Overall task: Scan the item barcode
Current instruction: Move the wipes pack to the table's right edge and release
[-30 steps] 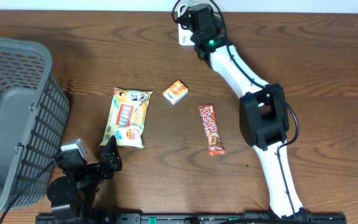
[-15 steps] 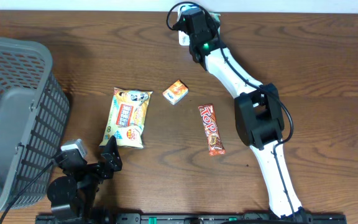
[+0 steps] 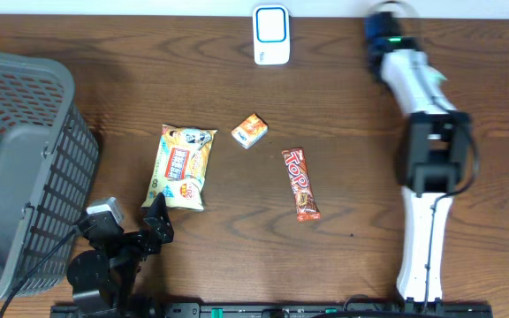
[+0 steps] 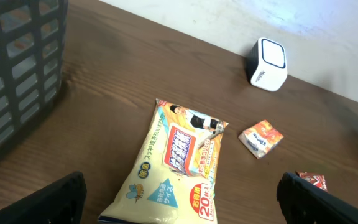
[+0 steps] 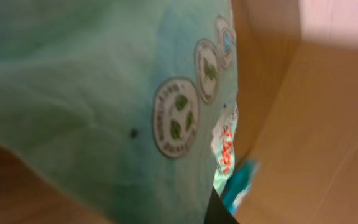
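Judging from overhead, the biggest risk is a scan that never registers. The right gripper (image 3: 381,25) hangs at one o'clock on the table (image 3: 343,97), well apart from the scanner (image 3: 271,35), which stands upright at twelve o'clock. Its jaws are pressed together, and its own camera sees little but a green packet (image 5: 104,93) beside a cardboard box (image 5: 291,143). I cannot tell whether the packet is pinched. If it is, thin film could slip or fold, or its barcode could face away from the scanner. A careless sweep toward twelve o'clock could also tip the scanner. The left gripper (image 4: 180,186) waits at seven o'clock, spread wide and empty. The wipes pack (image 3: 182,166) lies flat toward its twelve o'clock, the small orange box (image 3: 249,131) near the centre, and the chocolate bar (image 3: 300,183) at five o'clock from that box. Any barcode lying face down would need turning, and a flat pack is awkward to pinch off the wood.
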You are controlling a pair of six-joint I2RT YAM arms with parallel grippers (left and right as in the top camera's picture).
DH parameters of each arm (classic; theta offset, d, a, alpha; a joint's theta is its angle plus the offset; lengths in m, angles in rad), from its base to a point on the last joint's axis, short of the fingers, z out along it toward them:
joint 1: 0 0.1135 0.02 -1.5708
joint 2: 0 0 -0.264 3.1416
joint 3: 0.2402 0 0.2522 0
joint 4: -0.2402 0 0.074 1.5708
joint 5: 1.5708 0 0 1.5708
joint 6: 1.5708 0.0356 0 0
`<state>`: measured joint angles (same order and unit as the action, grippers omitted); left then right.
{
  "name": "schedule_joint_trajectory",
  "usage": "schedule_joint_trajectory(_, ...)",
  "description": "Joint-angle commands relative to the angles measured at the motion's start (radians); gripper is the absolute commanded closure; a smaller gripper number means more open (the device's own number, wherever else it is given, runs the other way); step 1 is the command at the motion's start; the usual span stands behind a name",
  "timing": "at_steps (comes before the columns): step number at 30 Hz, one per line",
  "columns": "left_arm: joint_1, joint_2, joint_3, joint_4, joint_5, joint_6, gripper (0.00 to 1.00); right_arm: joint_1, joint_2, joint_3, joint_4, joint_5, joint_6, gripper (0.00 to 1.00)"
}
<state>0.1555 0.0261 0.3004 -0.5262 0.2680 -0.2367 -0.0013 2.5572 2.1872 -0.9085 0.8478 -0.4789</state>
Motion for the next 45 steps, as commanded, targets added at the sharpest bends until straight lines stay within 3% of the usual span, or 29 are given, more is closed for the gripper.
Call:
schedule_joint_trajectory(1, 0.002, -0.003, -0.002, 0.003, 0.012, -0.005, 0.02, -0.131, -0.053, 0.01, -0.046, 0.008, 0.172, 0.99)
schedule_joint_trajectory(5, 0.002, -0.003, -0.002, 0.003, 0.012, -0.005, 0.02, -0.253, -0.053, 0.01, -0.04, -0.057, 0.173, 0.99)
schedule_joint_trajectory(10, 0.002, -0.003, -0.002, 0.003, 0.012, -0.005, 0.02, -0.399, -0.053, 0.01, 0.01, -0.108, 0.28, 0.99)
schedule_joint_trajectory(11, 0.002, -0.003, -0.002, 0.003, 0.012, -0.005, 0.02, -0.427, -0.053, 0.01, 0.015, -0.126, 0.304, 0.93)
schedule_joint_trajectory(14, 0.002, -0.003, -0.002, 0.003, 0.012, -0.005, 0.02, -0.491, -0.053, 0.01, 0.019, -0.174, 0.364, 0.55)
schedule_joint_trajectory(16, 0.002, -0.003, -0.002, 0.003, 0.012, -0.005, 0.02, -0.521, -0.056, 0.011, 0.006, -0.174, 0.439, 0.01)
schedule_joint_trajectory(19, 0.002, -0.003, -0.002, 0.003, 0.012, -0.005, 0.02, -0.55, -0.088, 0.013, -0.035, -0.242, 0.564, 0.01)
schedule_joint_trajectory(22, 0.002, -0.003, -0.002, 0.003, 0.012, -0.005, 0.02, -0.545, -0.182, 0.013, -0.047, -0.421, 0.564, 0.01)
schedule_joint_trajectory(27, 0.002, -0.003, -0.002, 0.003, 0.012, -0.005, 0.02, -0.478, -0.397, 0.013, -0.055, -0.736, 0.589, 0.01)
schedule_joint_trajectory(30, 0.002, -0.003, -0.002, 0.003, 0.012, -0.005, 0.02, -0.397, -0.522, 0.013, -0.098, -0.84, 0.696, 0.01)
schedule_joint_trajectory(36, 0.002, -0.003, -0.002, 0.003, 0.012, -0.005, 0.02, -0.126, -0.673, 0.013, -0.275, -0.838, 0.857, 0.01)
schedule_joint_trajectory(42, 0.002, -0.003, -0.002, 0.003, 0.012, -0.005, 0.02, 0.23, -0.643, -0.035, -0.477, -0.84, 0.986, 0.01)
schedule_joint_trajectory(45, 0.002, -0.003, -0.002, 0.003, 0.012, -0.005, 0.02, 0.4, -0.609, -0.134, -0.525, -0.883, 0.949, 0.07)
